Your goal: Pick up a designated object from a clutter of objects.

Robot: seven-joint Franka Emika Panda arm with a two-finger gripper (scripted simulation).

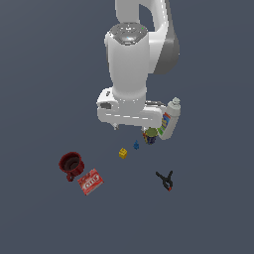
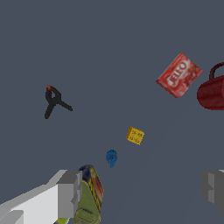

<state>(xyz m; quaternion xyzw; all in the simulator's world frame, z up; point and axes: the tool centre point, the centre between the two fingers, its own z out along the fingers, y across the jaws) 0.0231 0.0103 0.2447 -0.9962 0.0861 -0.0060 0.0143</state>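
Gripper (image 2: 142, 192) spread wide, holding nothing, hanging above the floor. Yellow brick (image 1: 123, 153) sits untouched beside the blue piece (image 1: 136, 145), apart from both fingers, so approach, descent, grasp and lift all remain (my read: early stage). Wrist view shows both fingers (image 2: 70, 192) and the gap between them; exterior view shows just their tips below the hand, and the white bottle (image 1: 169, 119).

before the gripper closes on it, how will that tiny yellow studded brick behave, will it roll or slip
The tiny yellow studded brick looks blocky and flat-faced, so it probably won't roll. It seems rigid and likely very light, so a pad touching first could nudge it aside. The open gripper is far wider than it, so centring matters.
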